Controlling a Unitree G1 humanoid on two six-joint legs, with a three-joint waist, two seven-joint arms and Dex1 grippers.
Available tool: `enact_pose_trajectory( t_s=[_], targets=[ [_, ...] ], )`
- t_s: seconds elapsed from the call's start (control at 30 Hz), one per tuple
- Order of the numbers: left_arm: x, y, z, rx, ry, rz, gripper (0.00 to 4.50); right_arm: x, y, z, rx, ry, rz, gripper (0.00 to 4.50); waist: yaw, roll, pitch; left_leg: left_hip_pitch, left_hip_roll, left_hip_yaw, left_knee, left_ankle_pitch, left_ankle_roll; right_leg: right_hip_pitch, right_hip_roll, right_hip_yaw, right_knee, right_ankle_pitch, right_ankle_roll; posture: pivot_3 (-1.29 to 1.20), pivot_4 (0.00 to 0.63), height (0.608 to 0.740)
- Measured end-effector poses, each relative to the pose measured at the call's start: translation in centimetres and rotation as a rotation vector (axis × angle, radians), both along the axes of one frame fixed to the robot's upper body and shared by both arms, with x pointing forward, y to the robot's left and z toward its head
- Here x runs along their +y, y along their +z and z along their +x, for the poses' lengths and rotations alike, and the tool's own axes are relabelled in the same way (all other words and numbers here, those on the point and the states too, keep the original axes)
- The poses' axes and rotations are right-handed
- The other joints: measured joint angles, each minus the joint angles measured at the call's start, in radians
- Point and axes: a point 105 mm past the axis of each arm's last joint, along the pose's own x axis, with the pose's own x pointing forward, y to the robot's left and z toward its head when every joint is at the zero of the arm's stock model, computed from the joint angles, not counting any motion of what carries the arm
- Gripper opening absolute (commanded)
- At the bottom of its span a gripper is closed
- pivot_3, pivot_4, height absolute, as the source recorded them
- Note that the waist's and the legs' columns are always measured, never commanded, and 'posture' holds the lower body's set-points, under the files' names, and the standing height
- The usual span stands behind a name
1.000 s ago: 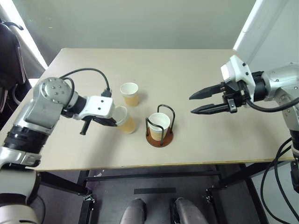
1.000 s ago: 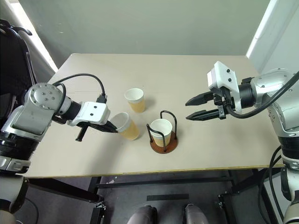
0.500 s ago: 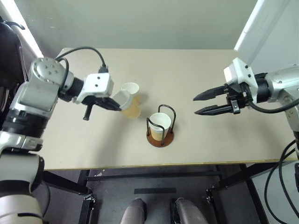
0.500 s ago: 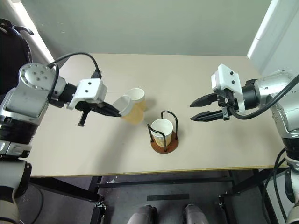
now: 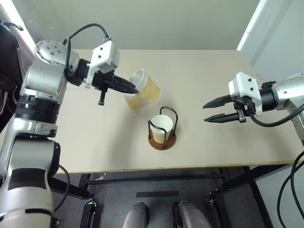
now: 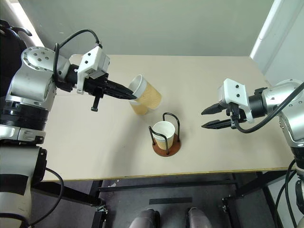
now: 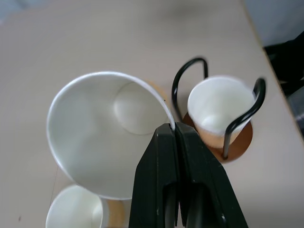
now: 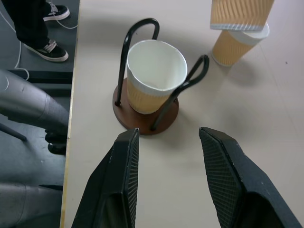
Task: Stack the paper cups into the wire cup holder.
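My left gripper [image 5: 134,88] is shut on the rim of a tan paper cup [image 5: 148,88], held tilted in the air above the table, up and to the left of the wire cup holder [image 5: 162,140]. In the left wrist view my fingertips [image 7: 166,135] pinch the white rim of that cup [image 7: 90,142]. A second cup [image 5: 162,127] stands inside the holder's black hoops. A third cup [image 5: 134,101] stands on the table, partly hidden behind the held one. My right gripper [image 5: 204,114] is open and holds nothing, hovering to the right of the holder [image 8: 142,121].
The beige table [image 5: 95,142] has its front edge close below the holder. A white panel [image 5: 256,23] rises at the back right. A person's shoes [image 8: 45,33] show on the floor beside the table in the right wrist view.
My left gripper has lifted the cup off the table and carried it up and right, toward the holder. The right gripper has drifted slightly right and down, still open.
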Motion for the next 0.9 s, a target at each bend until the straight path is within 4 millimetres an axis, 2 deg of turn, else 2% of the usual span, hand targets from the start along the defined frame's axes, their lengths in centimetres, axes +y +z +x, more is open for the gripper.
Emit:
enact_pose_trajectory(
  t_s=[0.2,0.4,0.53,0.9],
  targets=[
    [-0.8,0.6,-1.5,0.022,-0.057,0.001,0.04,0.5,-0.2,-0.4,0.005,0.004,0.011,1.97,0.001,0.0,0.0,0.001,0.0,0.0,0.001,0.0,0.0,0.001,0.0,0.0,0.0,-0.001,0.001,0.0,0.15,0.74],
    [-1.0,0.2,-2.2,0.06,-0.077,0.028,0.04,1.1,-0.2,-0.6,-0.003,0.012,0.024,1.97,0.001,0.0,0.0,0.001,0.0,0.0,0.003,0.0,0.0,0.002,0.0,0.0,0.0,-0.001,0.002,0.0,0.15,0.74],
    [-1.2,-0.4,-2.3,0.067,-0.086,0.051,0.04,1.0,-0.8,-0.6,0.015,0.003,0.032,1.97,0.002,0.0,0.0,0.001,0.0,0.0,0.005,-0.001,0.001,0.003,0.0,0.0,0.0,-0.001,0.002,0.0,0.15,0.74],
    [-1.9,-2.0,-2.2,0.092,-0.109,0.093,0.04,1.2,-0.8,-0.7,0.009,-0.005,0.04,1.97,0.002,0.0,0.0,0.001,0.0,0.0,0.005,-0.001,0.001,0.003,0.0,0.0,0.0,-0.001,0.002,0.0,0.15,0.74]
  ],
)
